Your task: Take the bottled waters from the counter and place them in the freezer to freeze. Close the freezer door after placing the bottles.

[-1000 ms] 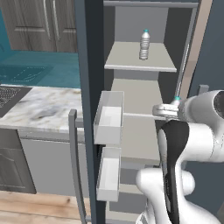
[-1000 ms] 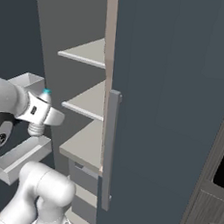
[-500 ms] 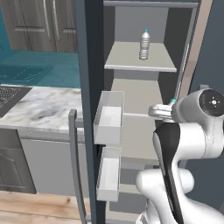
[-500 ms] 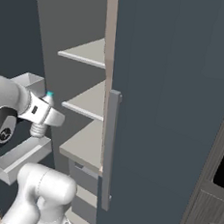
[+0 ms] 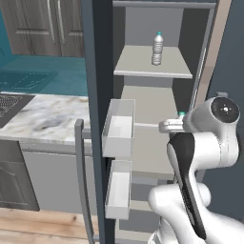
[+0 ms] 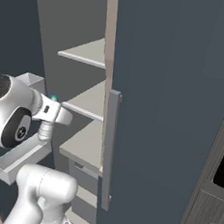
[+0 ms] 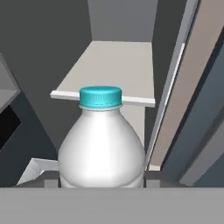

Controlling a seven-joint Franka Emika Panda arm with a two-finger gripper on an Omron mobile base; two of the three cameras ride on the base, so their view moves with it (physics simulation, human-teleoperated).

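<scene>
About half done, by the look of it. Can see one small clear ribbed bottle (image 5: 157, 47) with a light blue cap standing upright on the top shelf of the tall dark blue-grey freezer (image 5: 143, 24). Holding the other clear bottle (image 7: 101, 144) in the two-finger gripper (image 5: 172, 126), cap pointing up, near the flat pale grey middle shelf (image 7: 109, 70), just in front of its edge and not on it yet. Hard to see the finger tips behind the round body, but likely clenched on it, going by how close and steady it sits in the hand view. Left to do: set this bottle on a shelf, let go, pull back, then swing the tall flat dark freezer door (image 5: 97, 71) shut. Standing wide open now, with boxy white bins (image 5: 119, 128) on its inner side and a long thin grey bar handle (image 5: 81, 181). No bottles on the white-and-grey marble counter (image 5: 43, 114) as far as shown. Smooth, hard plastic; rounded shoulders; ridged cap.
</scene>
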